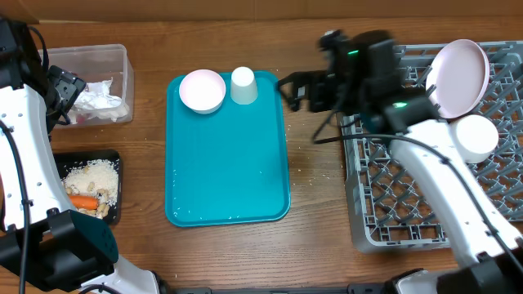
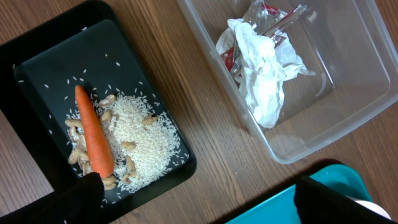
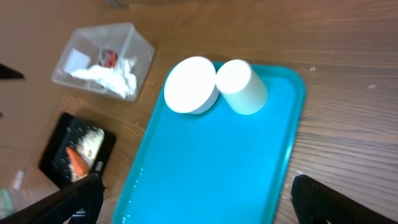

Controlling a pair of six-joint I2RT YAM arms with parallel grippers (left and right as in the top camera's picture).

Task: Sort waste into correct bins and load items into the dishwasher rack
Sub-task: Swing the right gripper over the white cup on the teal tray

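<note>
On the teal tray (image 1: pixel 229 163) a white bowl (image 1: pixel 202 90) and a white cup (image 1: pixel 243 85) stand at the far end. A white plate (image 1: pixel 460 77) and a second bowl (image 1: pixel 476 136) sit in the grey dishwasher rack (image 1: pixel 409 204). The clear tub (image 2: pixel 348 124) holds crumpled napkins (image 2: pixel 264 68) and a red-and-white wrapper (image 2: pixel 273 22). In the black tray (image 2: pixel 43 74) lie a carrot (image 2: pixel 94 132), white rice and peanuts. My left gripper (image 2: pixel 205 208) hangs open over the wood between the two bins. By the right edge of the teal tray (image 3: pixel 211 155), my right gripper (image 3: pixel 199 202) is open and empty, short of the bowl (image 3: pixel 191 85) and cup (image 3: pixel 241 86).
The rack fills the right side of the table, its edge close to the teal tray. Both bins stand at the left, the clear tub (image 1: pixel 94 82) behind the black tray (image 1: pixel 90 186). A strip of bare wood runs between tray and rack.
</note>
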